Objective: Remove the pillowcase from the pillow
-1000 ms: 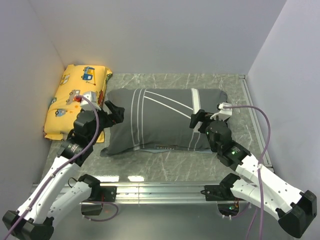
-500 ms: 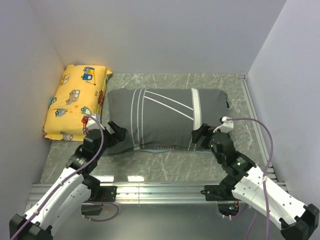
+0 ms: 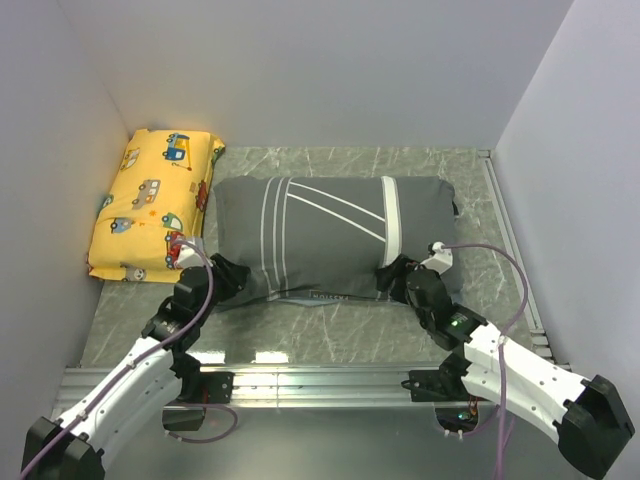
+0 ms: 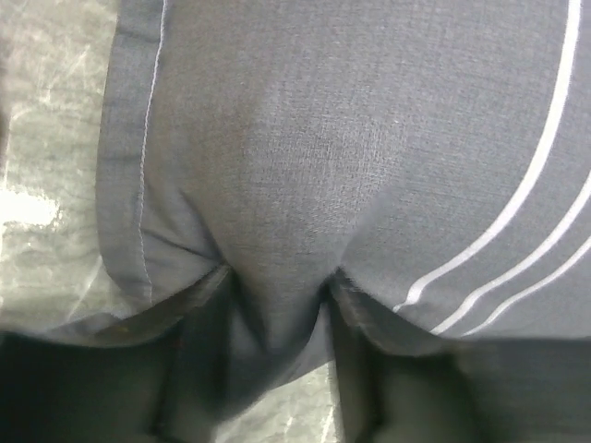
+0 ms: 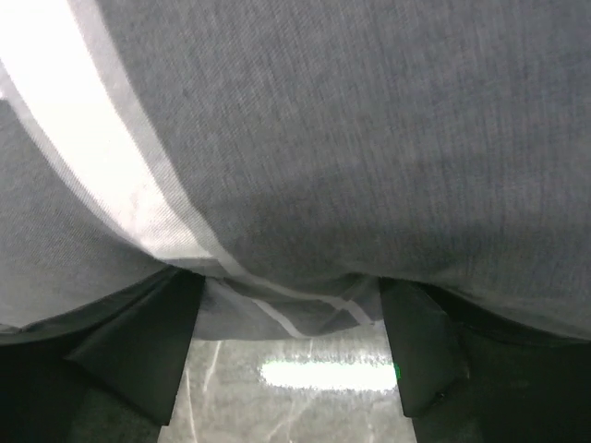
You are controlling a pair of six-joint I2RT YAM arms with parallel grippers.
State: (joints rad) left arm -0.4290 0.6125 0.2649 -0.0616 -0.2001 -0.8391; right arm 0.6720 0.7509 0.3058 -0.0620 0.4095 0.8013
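Note:
The pillowcase [image 3: 330,235], dark grey with thin white stripes, lies plump in the middle of the table; the pillow is hidden inside it. My left gripper [image 3: 228,278] is low at its near left corner. In the left wrist view the left gripper [image 4: 277,369] squeezes a fold of the pillowcase [image 4: 305,166] between its fingers [image 4: 199,369]. My right gripper [image 3: 393,280] presses against the near right edge. In the right wrist view the right gripper [image 5: 291,351] stands wide, with the striped hem of the pillowcase [image 5: 369,138] lying loosely between its fingers [image 5: 138,351].
A yellow cushion [image 3: 150,205] printed with cartoon cars lies against the left wall. Grey walls close in the left, back and right. A metal rail [image 3: 320,375] runs along the near edge, and marble table [image 3: 480,250] shows right of the pillowcase.
Both arms have dropped and pulled back from the pillowcase's ends to its near edge. The left jaws have closed onto a fold of fabric; the right jaws have narrowed a little.

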